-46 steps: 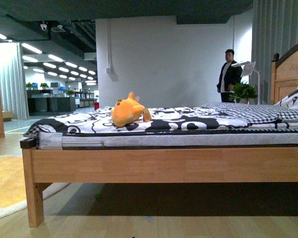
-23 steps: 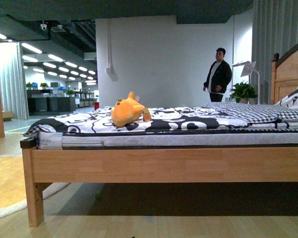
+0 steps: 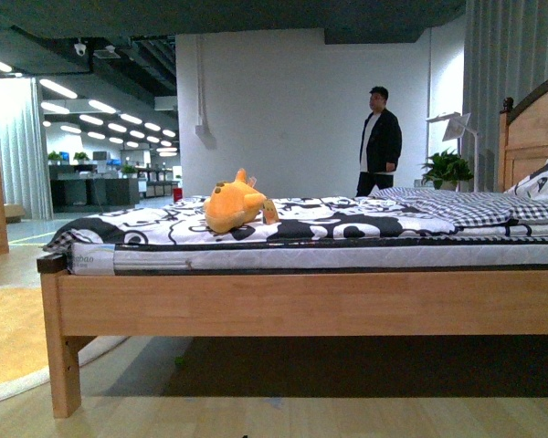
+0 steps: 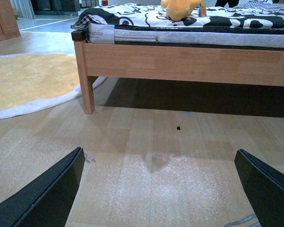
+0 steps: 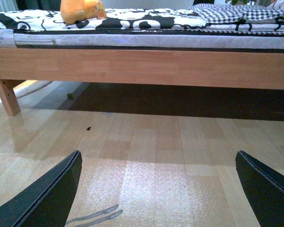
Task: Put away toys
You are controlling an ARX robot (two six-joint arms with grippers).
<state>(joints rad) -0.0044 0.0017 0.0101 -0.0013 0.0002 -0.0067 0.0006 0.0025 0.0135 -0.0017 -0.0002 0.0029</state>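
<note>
Orange plush toy (image 3: 235,206) atop bed (image 3: 301,306), person (image 3: 379,139) beyond; left gripper (image 4: 158,153), right gripper (image 5: 158,153) spread wide

Plush toy (image 5: 80,10) atop bed (image 5: 142,66); claw (image 5: 157,153) spread wide.

Front camera sits low, about level with the bed (image 3: 301,306), facing its long side square on, near enough that this side runs off the frame. Both wrist cameras sit a bit above mattress height, looking down at that same side. All three share its wooden board, the mattress (image 3: 347,257) and the plush toy (image 3: 235,206) on top.
</note>
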